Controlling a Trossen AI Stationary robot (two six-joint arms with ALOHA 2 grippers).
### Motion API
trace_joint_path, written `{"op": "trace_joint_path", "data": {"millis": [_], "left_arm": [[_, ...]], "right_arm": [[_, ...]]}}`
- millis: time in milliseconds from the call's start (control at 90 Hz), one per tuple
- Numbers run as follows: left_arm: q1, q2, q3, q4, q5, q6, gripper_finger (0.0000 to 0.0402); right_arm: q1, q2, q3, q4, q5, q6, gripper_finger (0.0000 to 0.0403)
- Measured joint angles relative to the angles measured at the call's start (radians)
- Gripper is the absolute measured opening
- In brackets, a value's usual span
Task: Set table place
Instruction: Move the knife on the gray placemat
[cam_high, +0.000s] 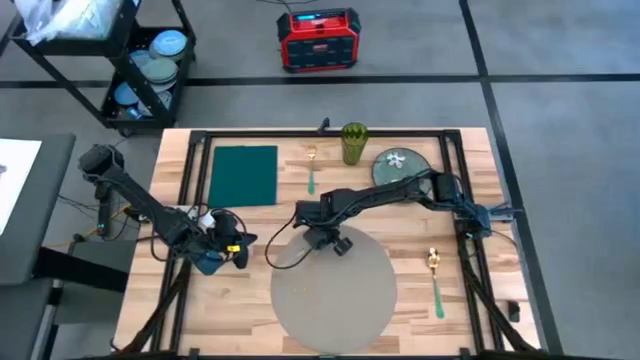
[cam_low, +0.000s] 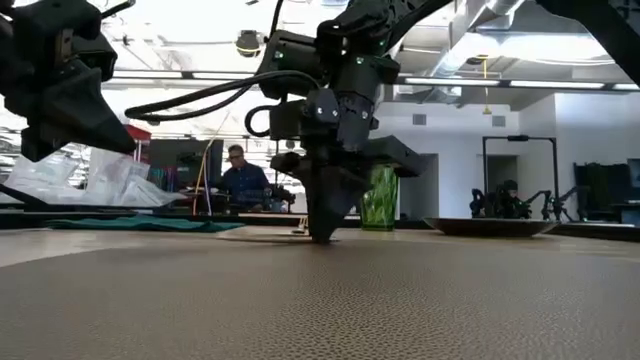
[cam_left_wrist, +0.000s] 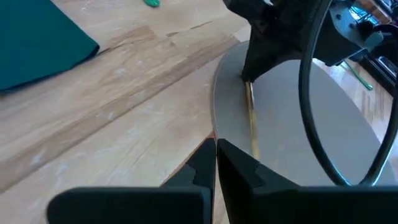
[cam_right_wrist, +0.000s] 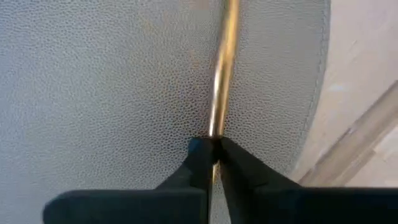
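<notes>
Right end effector on gold utensil

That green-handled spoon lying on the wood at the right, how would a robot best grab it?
By the narrow green handle of the spoon, coming straight down from above with the fingers across its width: it lies flat on the table, apart from the grey placemat.

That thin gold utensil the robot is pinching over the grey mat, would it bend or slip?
The gold utensil looks like straight polished metal, so probably stiff, not floppy. Its shiny, narrow handle might slip or swivel, since the right end effector pinches it only partway along. It seems light for its length, lying low over the placemat.
</notes>
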Motion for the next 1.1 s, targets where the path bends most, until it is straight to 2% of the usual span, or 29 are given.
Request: {"op": "trace_joint_path", "data": {"millis": [267, 467, 633, 867, 1100], "left_arm": [[0.0, 0.0, 0.0, -0.037, 0.0, -0.009, 0.0], [0.0, 0.0, 0.0, -0.063, 0.0, -0.04, 0.0], [0.0, 0.0, 0.0, -0.06, 0.0, -0.061, 0.0], [0.0, 0.0, 0.0, -0.044, 0.0, -0.073, 0.0], [0.0, 0.0, 0.0, -0.047, 0.0, -0.027, 0.0]], "right_arm": [[0.0, -0.027, -0.003, -0.01, 0.029, 0.082, 0.0], [-0.024, -0.146, -0.004, -0.111, 0.101, 0.225, 0.0001], [-0.014, -0.229, -0.005, -0.185, 0.112, 0.367, 0.0001], [0.075, -0.322, -0.002, -0.347, 0.137, 0.636, 0.0], [0.253, -0.359, -0.069, -0.42, 0.176, 0.915, 0.0]]}}
